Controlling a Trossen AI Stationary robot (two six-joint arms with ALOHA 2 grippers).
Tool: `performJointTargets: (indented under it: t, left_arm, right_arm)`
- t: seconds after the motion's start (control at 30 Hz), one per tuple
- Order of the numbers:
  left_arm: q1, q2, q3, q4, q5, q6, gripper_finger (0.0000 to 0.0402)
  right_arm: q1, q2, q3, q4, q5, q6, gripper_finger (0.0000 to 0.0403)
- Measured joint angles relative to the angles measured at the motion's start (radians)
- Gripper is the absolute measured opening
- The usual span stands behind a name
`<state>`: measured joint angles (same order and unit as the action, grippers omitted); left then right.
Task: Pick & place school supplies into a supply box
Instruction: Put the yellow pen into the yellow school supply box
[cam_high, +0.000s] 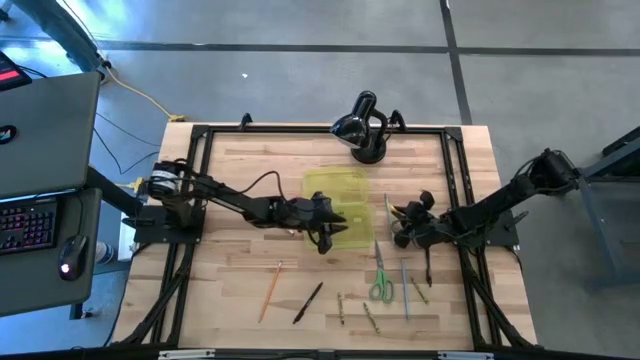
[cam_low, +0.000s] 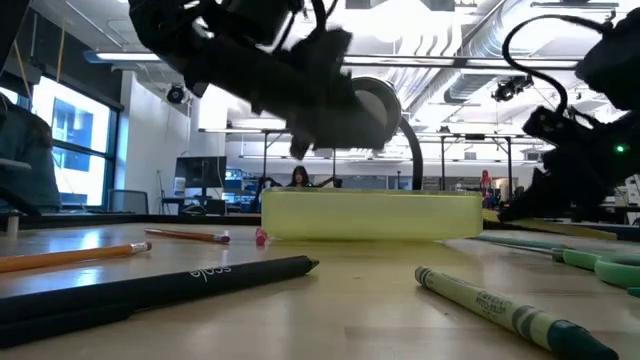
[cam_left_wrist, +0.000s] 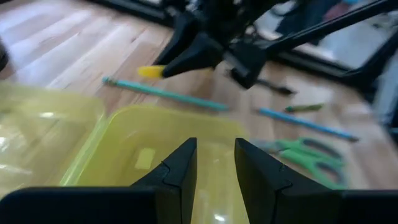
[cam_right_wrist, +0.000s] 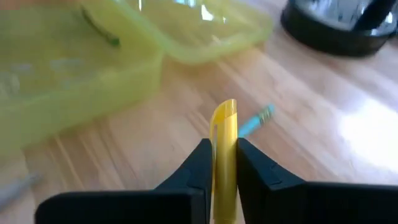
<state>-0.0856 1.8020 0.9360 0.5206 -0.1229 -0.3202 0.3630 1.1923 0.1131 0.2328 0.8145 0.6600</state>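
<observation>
The supply box (cam_high: 335, 200), translucent yellow-green, lies open near the table's middle with its lid folded out toward the far edge. My left gripper (cam_left_wrist: 214, 146) hovers open over the box's tray (cam_left_wrist: 149, 149), with nothing between its fingers. To the right of the box, my right gripper (cam_right_wrist: 221, 144) is shut on a yellow pen (cam_right_wrist: 224, 127). A teal pencil (cam_left_wrist: 165, 93) lies on the table below it. Green-handled scissors (cam_high: 380, 285), a black pen (cam_high: 308, 303) and orange pencils (cam_high: 270, 290) lie toward the near edge. My right gripper pinches the yellow pen between its two fingers, which lie along the pen. The pen's clipped end (cam_right_wrist: 224, 112) sticks out past the fingertips toward the box. The gripper slants down from the table's right side, and the pen is lifted clear of the table.
A black domed device (cam_high: 365, 130) stands at the far edge behind the box. More pencils and a green crayon (cam_low: 510, 312) lie at the near right. A laptop (cam_high: 40, 130) and keyboard sit beyond the table's left side.
</observation>
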Motion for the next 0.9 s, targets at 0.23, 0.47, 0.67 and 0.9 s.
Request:
performJointTargets:
  t: [0.23, 0.47, 0.67, 0.9]
  left_arm:
    - [0.000, -0.143, 0.000, -0.005, 0.042, 0.106, 0.0140]
    - [0.000, -0.262, 0.000, -0.035, -0.019, 0.217, 0.0140]
    - [-0.006, -0.307, 0.000, -0.036, -0.022, 0.219, 0.0140]
    - [-0.025, -0.354, 0.000, -0.070, -0.022, 0.220, 0.0140]
  right_arm:
    - [-0.007, -0.001, 0.003, 0.425, -0.029, -0.308, 0.0029]
    - [-0.061, 0.004, 0.247, 0.221, -0.143, -0.553, 0.0032]
    - [-0.148, 0.108, 0.475, 0.050, -0.294, -0.547, 0.0033]
    - [-0.167, 0.421, 0.583, 0.083, -0.354, -0.558, 0.0033]
